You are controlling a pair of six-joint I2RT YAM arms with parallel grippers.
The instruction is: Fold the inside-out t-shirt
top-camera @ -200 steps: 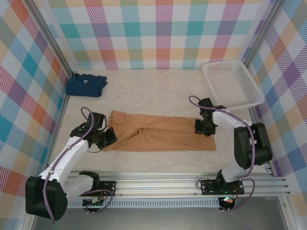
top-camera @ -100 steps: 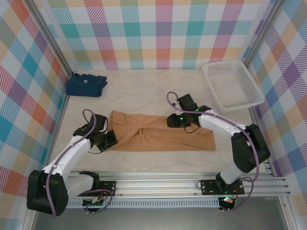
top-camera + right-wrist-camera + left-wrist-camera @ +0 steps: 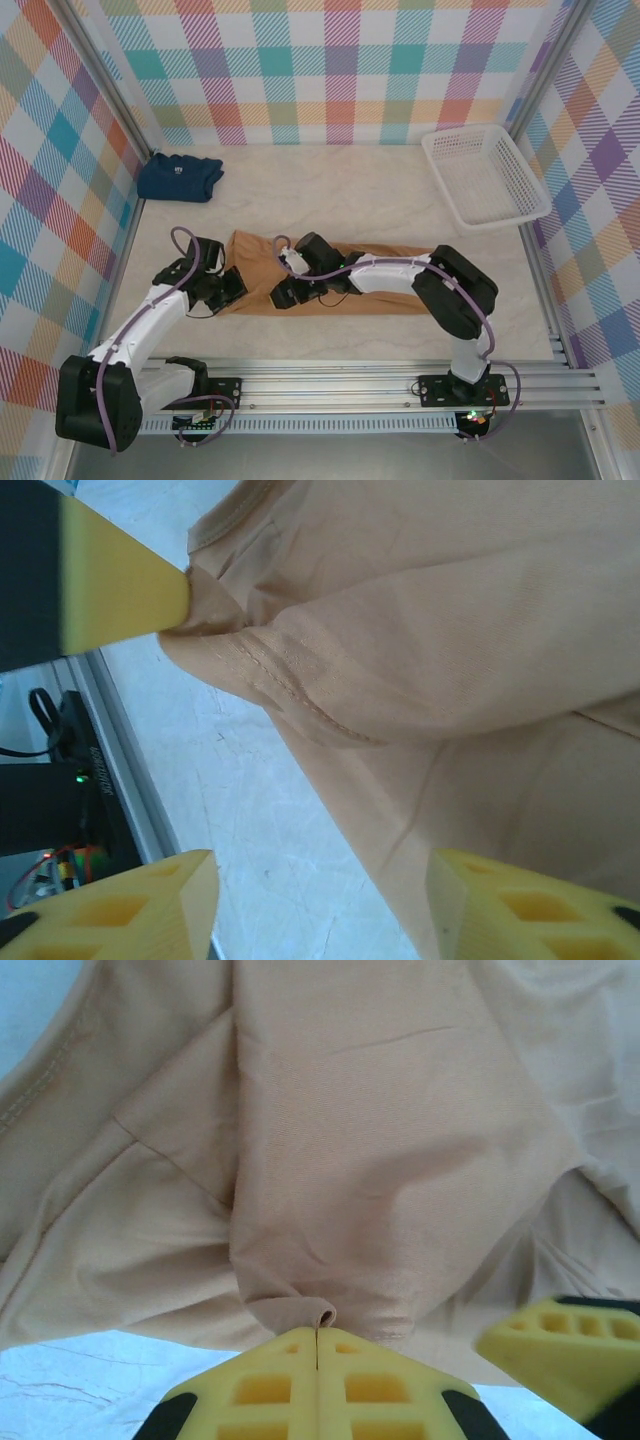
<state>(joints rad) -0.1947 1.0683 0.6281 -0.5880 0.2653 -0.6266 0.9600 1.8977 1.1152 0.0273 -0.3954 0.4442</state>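
Observation:
The inside-out t-shirt (image 3: pixel 390 300) is tan and lies as a long strip across the middle of the table. My left gripper (image 3: pixel 230 290) sits at its left end, shut on a small fold of the tan fabric (image 3: pixel 300 1310). The pinched fold curls just above the closed yellow fingers (image 3: pixel 260 1390). My right arm reaches across the shirt to the left. The right gripper (image 3: pixel 283 297) is open just beside the left one, over the shirt's near-left edge. In the right wrist view the right gripper (image 3: pixel 320 910) has bare table and the shirt's edge (image 3: pixel 480 810) between its spread fingers.
A folded navy-blue shirt (image 3: pixel 180 177) lies at the back left. A white basket (image 3: pixel 470 131) stands at the back right. The metal rail (image 3: pixel 380 385) runs along the near edge. Checked walls close in both sides.
My right gripper left the shirt's right end, swept leftward across it to beside the left gripper, and opened wider. The left gripper has kept its grip and hardly moved.

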